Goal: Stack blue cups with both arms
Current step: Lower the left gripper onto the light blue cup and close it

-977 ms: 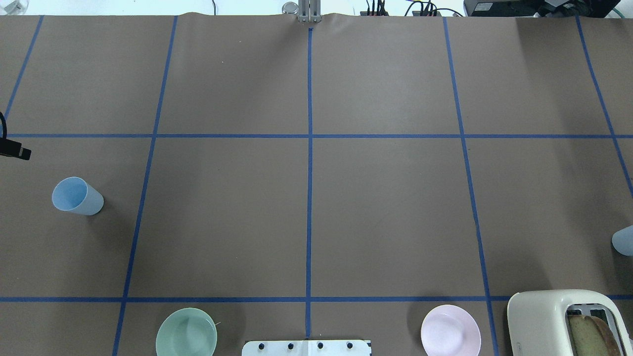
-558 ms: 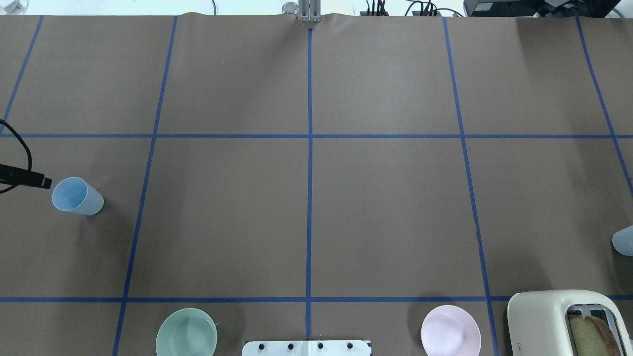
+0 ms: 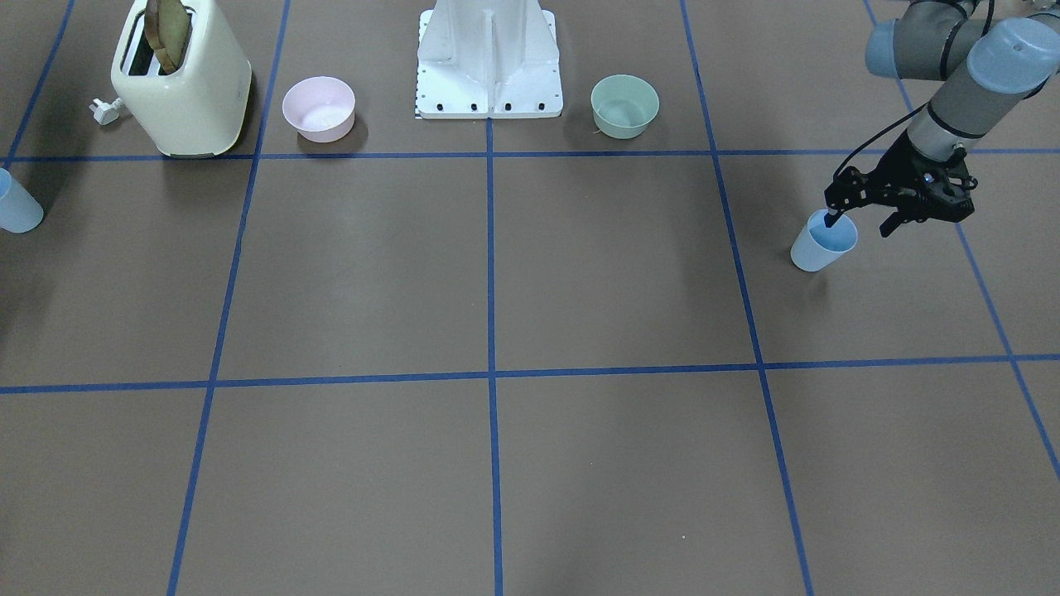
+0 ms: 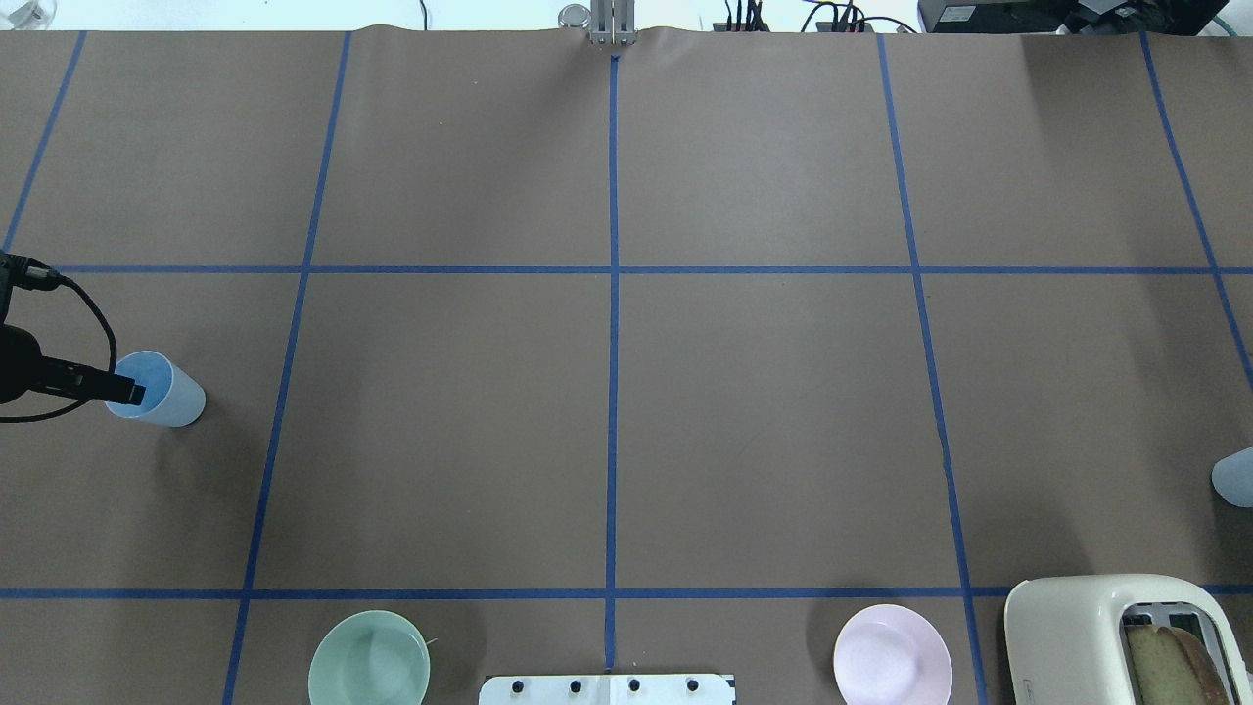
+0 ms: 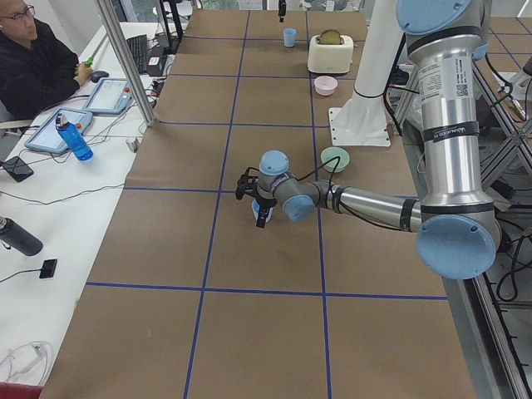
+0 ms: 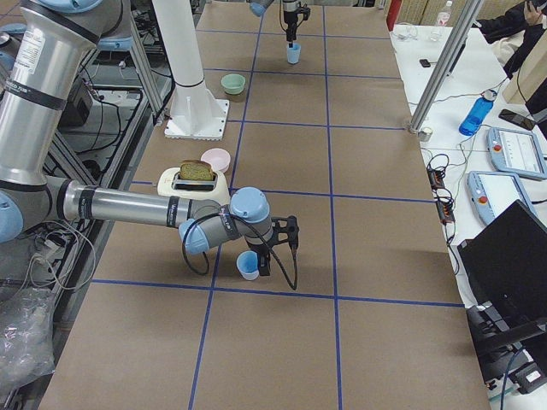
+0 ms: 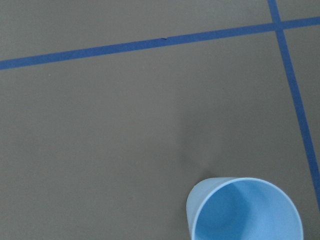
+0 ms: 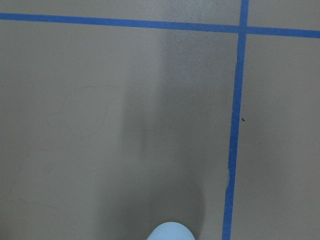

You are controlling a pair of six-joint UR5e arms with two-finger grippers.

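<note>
Left cup (image 4: 162,392): stands upright, mouth up, well in from the table's edge on the robot's left. That is within easy reach of the left arm, which is likely why that arm goes for it.

Right cup (image 4: 1233,477): also upright, on the robot's right, so it falls to the right arm. The two cups are well apart, and nothing is stacked yet.

Left hand (image 3: 860,222): spread wide and hanging over the left cup. One finger (image 3: 831,218) dips inside the mouth and the other stays outside the wall. This looks set up for a pinch on the rim, which suits a thin, open tumbler. Nothing is gripped.

Right hand (image 6: 278,248): sits just beside the right cup in the side view. It is spread wide and does not touch the cup. Its wrist camera shows only the cup's rim at the bottom edge.

Step, as I judge it: both arms are at the pick-up stage, each at its own cup. The stacking itself would have to come after one cup is lifted.

Risk: closing off-centre could tip the light left cup.

Surroundings: the mint bowl (image 4: 369,658), pink bowl (image 4: 892,654) and toaster (image 4: 1087,636) sit by the robot's side, the toaster close to the right cup.
</note>
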